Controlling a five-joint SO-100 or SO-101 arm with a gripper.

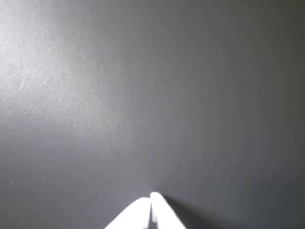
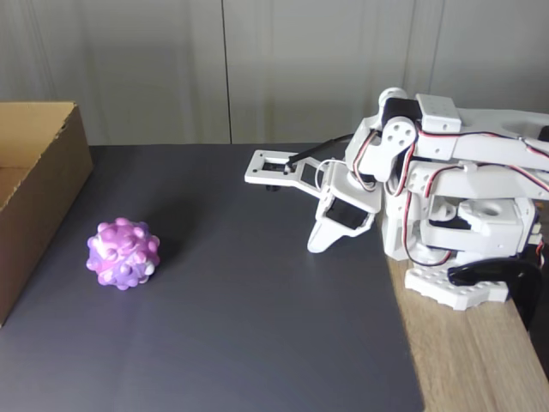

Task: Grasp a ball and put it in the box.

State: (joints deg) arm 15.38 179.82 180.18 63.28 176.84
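Dark grey mat covered most of the table; bare wood showed along the right edge in the fixed view. The box sat at the far left, open top, cut off by the frame. White arm was folded low on its base at the right, well apart from everything. The ball rested on the mat just beside the box's near wall, not touching it.

Gripper was nearly level near the mat; in the wrist view the two white fingertips met, jaws drawn together, holding nothing.

Judgement: the reach had not begun. Next move calls for unfolding leftward across the mat, spreading the jaws wide for the knobby ball.

Box interior mostly hidden; the wrist view was soft and blurred.
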